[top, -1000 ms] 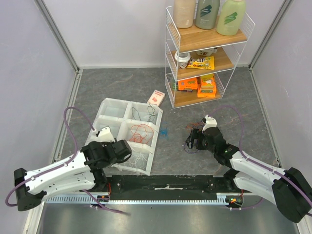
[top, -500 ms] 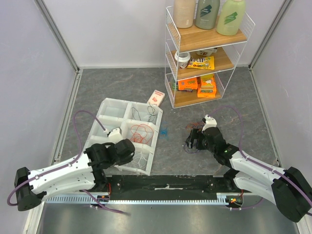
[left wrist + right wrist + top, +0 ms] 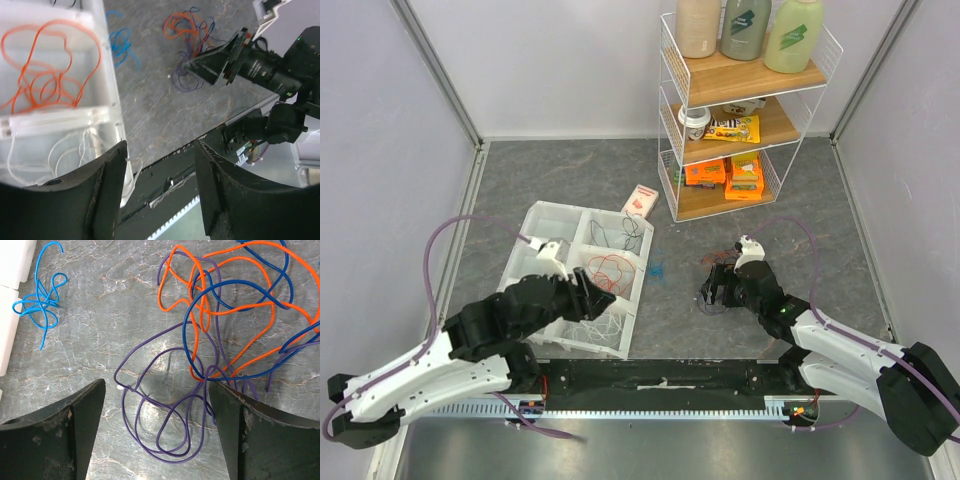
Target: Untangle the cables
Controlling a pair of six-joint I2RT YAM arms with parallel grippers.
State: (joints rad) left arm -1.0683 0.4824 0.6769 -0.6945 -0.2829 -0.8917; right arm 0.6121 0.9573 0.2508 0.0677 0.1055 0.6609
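Since my right gripper (image 3: 155, 390) hangs wide open, empty, over the tangle (image 3: 220, 325) with purple loops (image 3: 170, 458) between its fingers (image 3: 75, 430), it's nearer. Left gripper (image 3: 160, 145): open, empty, over the tray (image 3: 112, 100).

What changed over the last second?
The left gripper swung right across the near end of the tray, open and empty. The right gripper, open over the tangle, stayed put, as did the tray and its red coil.

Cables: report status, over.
Left gripper open, empty, over tray edge. Right gripper open over tangle: orange, blue, purple wires knotted. Light-blue cable loose beside tray. Nothing blocking.
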